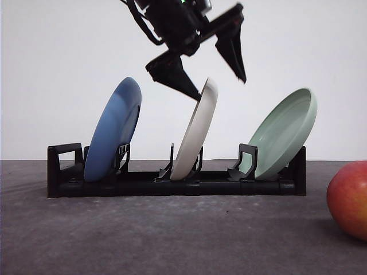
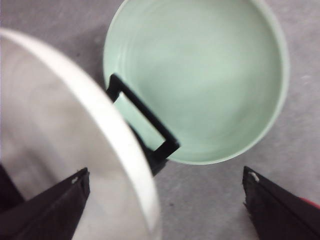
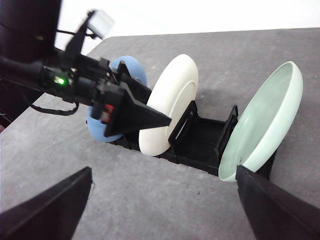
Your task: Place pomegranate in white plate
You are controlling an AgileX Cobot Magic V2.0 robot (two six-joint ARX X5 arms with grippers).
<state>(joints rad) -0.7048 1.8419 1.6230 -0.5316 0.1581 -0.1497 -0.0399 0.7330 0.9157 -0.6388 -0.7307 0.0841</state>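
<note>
Left gripper (image 1: 221, 86) jaws spread wide astride the matte white plate (image 1: 196, 133) rim, upright in black rack (image 1: 172, 182). Right gripper (image 3: 162, 210) jaws released, empty. Smooth round pomegranate (image 1: 350, 199) on grey desk (image 1: 172, 235), far right.

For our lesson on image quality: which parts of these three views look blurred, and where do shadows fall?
Left wrist view: the white plate is close and soft-edged, the green plate slightly blurred. Front view: sharp; the pomegranate casts a faint shadow on the table. Right wrist view: fairly crisp, with the near fingers soft.
</note>
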